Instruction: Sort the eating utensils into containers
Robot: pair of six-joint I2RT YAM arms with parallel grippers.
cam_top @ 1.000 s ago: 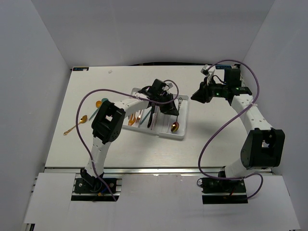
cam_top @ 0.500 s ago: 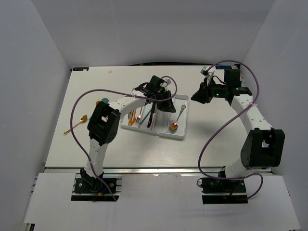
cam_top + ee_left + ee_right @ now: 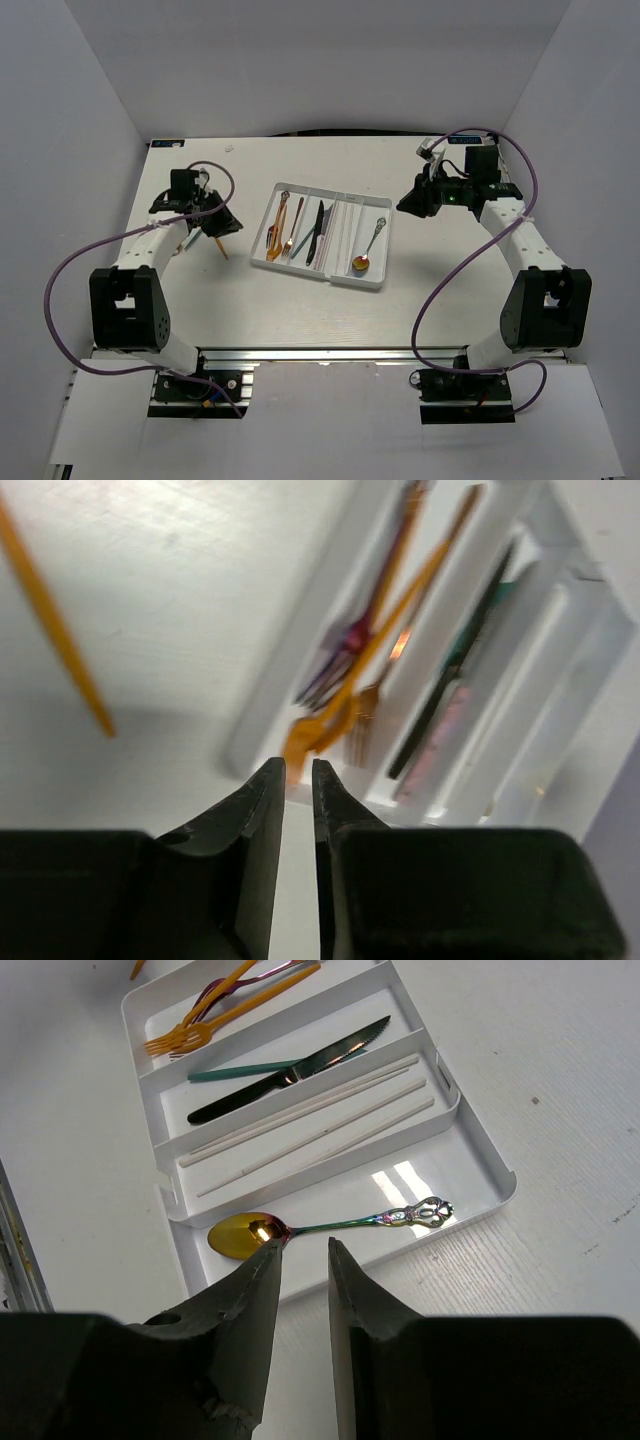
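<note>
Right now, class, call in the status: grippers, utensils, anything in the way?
Left gripper empty, nearly shut, beside tray. Right gripper empty, slightly open, above iridescent spoon. Forks, knives, chopsticks binned. Nothing blocking.

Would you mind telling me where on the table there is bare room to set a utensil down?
Bare table lies between the tray and the near edge, and right of the tray below the right gripper. It is crowded on the left, where the left gripper hangs over loose utensils.
</note>
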